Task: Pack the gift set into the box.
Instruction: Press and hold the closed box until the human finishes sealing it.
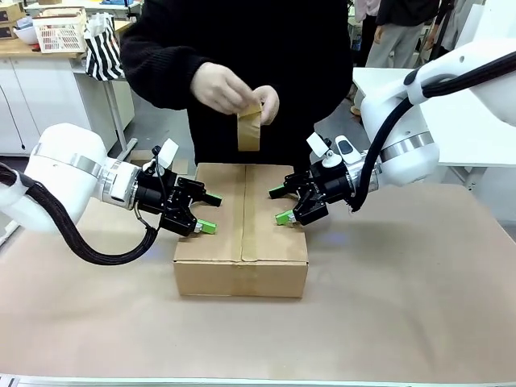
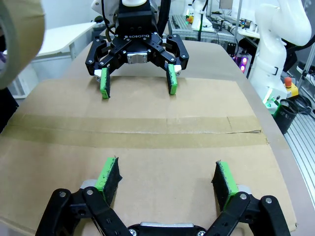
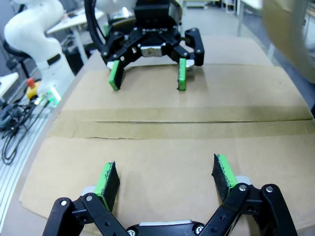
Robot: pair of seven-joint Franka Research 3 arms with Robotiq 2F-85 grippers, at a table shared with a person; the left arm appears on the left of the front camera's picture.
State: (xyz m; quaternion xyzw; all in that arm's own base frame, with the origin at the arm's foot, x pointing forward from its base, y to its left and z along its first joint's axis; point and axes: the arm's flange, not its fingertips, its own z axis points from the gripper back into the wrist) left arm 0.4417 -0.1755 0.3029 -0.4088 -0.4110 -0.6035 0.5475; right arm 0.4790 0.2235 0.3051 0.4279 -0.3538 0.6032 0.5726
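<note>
Box (image 1: 241,234) closed, taped; both grippers' jaws spread, pressing its top from opposite sides.

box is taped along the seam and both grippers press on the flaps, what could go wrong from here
If the open left gripper or right gripper lifts early, the flaps of the box may spring against the tape strip. The person's hands work the tape roll close above both grippers, so a sudden move could strike them.

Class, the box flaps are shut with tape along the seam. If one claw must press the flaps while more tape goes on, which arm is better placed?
Neither clearly: left claw and right claw flank the box, both open.
</note>
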